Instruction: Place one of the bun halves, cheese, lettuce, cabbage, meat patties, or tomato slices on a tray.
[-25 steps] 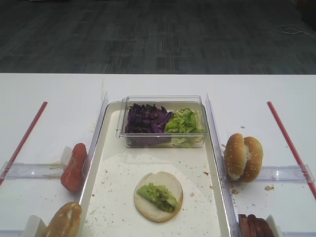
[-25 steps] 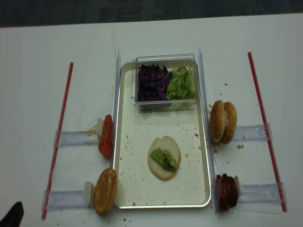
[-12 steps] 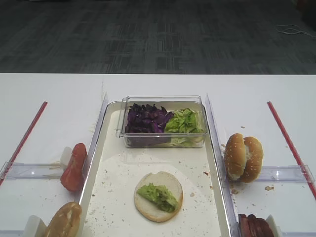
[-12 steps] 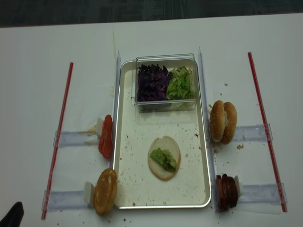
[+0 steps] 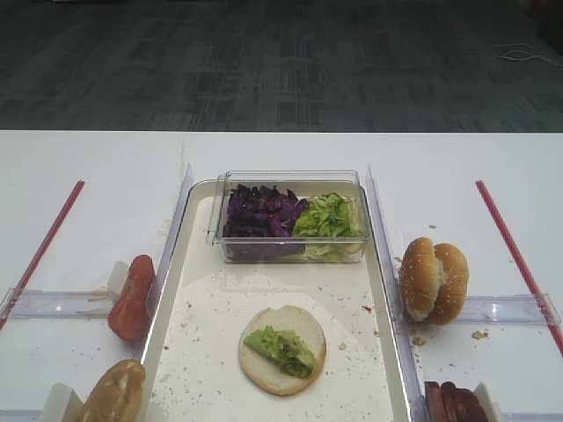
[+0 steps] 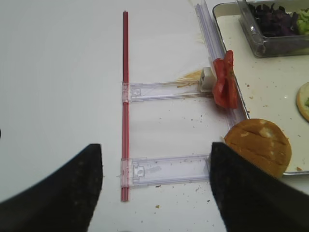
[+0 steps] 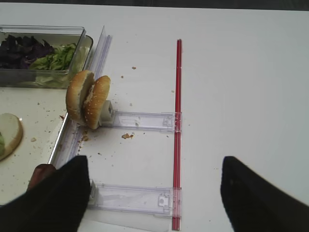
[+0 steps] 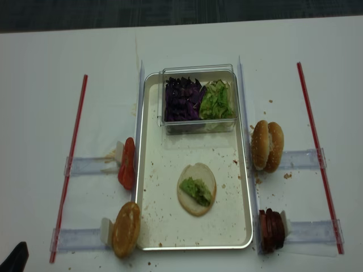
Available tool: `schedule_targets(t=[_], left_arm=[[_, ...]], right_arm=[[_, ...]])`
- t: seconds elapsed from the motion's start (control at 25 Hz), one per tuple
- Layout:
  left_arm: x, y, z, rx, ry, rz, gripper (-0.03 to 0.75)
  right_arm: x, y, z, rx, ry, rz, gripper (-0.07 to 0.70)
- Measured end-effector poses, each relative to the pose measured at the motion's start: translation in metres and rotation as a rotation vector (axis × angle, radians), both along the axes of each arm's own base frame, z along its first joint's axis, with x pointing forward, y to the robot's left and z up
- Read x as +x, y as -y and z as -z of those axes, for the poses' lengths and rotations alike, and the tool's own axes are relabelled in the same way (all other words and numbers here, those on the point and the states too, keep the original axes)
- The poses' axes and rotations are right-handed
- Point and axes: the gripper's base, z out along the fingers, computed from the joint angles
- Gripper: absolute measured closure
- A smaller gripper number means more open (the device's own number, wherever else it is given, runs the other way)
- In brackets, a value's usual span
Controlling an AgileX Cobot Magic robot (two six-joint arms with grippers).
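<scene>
An off-white tray (image 5: 211,352) holds one bun half (image 5: 295,321), cut face up, topped by a small lettuce clump (image 5: 281,349). At the tray's far end a clear box contains purple cabbage (image 5: 261,214) and more lettuce (image 5: 330,215). Two bun halves (image 7: 89,99) stand on edge right of the tray, with meat patties (image 8: 271,229) nearer the front. Tomato slices (image 6: 224,82) and an orange-brown disc (image 6: 258,147), possibly the cheese, stand left of the tray. My left gripper (image 6: 154,193) and right gripper (image 7: 154,193) hang open over the table, holding nothing.
Red strips (image 8: 71,164) (image 8: 317,153) run along both sides of the work area. Clear plastic holders (image 7: 140,121) (image 6: 164,169) lie flat between the strips and the tray. Crumbs are scattered on the tray and the white table. The table's far edge (image 5: 281,132) meets dark carpet.
</scene>
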Motion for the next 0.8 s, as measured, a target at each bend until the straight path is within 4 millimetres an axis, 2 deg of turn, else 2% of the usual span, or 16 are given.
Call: schedule_targets(t=[0.8], left_arm=[[0.0,0.0,0.0,0.0,0.0,0.0,0.244]], right_arm=[[0.0,0.0,0.0,0.002,0.0,0.001,0.041]])
